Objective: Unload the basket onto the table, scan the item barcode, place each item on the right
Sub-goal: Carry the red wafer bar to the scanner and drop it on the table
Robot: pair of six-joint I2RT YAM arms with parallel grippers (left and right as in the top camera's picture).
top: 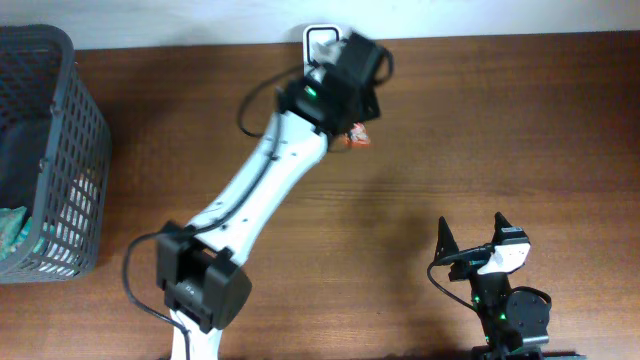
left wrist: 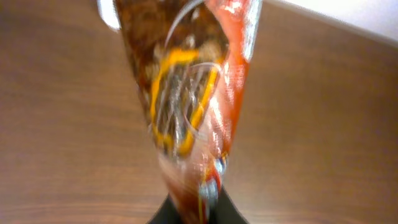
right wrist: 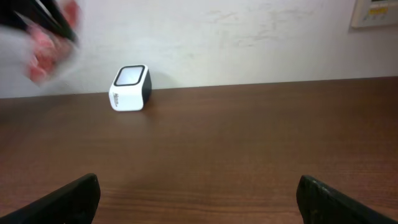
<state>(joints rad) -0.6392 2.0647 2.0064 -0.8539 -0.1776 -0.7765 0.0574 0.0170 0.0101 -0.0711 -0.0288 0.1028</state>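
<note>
left jaws clamped on red snack packet (left wrist: 193,106), held above desk (top: 480,120) just beside white barcode scanner (right wrist: 130,88) at far edge. right jaws wide apart, holding nothing. grey mesh basket (top: 60,150) far left.

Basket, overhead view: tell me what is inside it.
A dark shape and a teal packet show through the basket mesh. The frame edge cuts off its left part, so anything there is unseen.
</note>
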